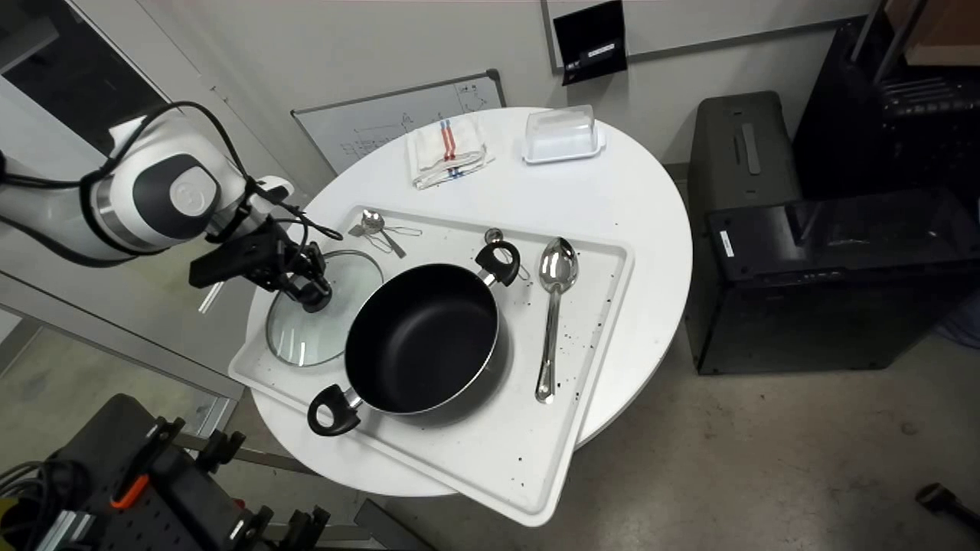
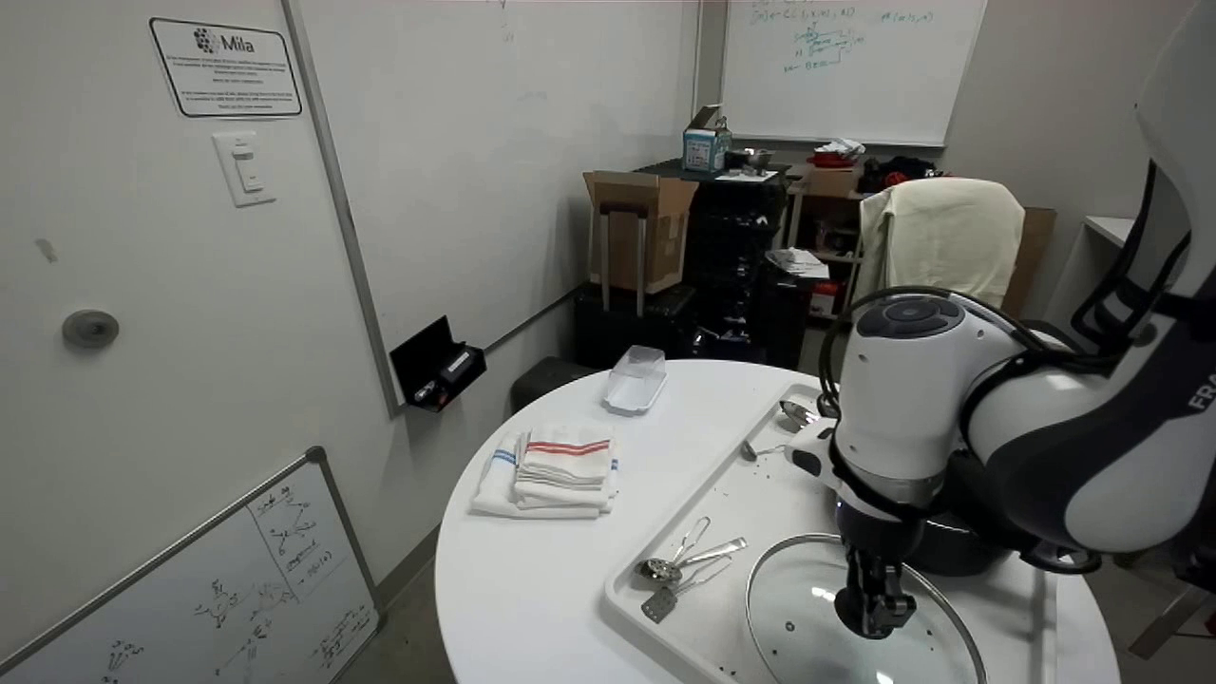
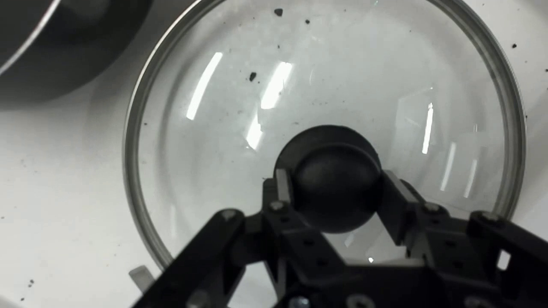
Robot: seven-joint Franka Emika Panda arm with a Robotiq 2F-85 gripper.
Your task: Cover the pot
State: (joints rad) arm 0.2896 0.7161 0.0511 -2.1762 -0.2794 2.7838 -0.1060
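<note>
1. The pot point(image 1: 421, 340) stands uncovered on the tray point(image 1: 475, 459), one handle point(image 1: 335, 411) toward the table's edge point(image 1: 647, 229).
2. The glass lid point(image 3: 324, 100) is just beside it, nearer the edge.
3. The gripper point(image 3: 336, 190) pinches the lid's knob point(image 3: 332, 171).
4. Folded towels point(image 1: 448, 149) lie off the tray, near the edge.

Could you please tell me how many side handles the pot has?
2: in an exterior view, one handle is at the upper right of the pot and the other handle at its lower left. The pot's whole outline shows there, so none seems hidden.
</note>
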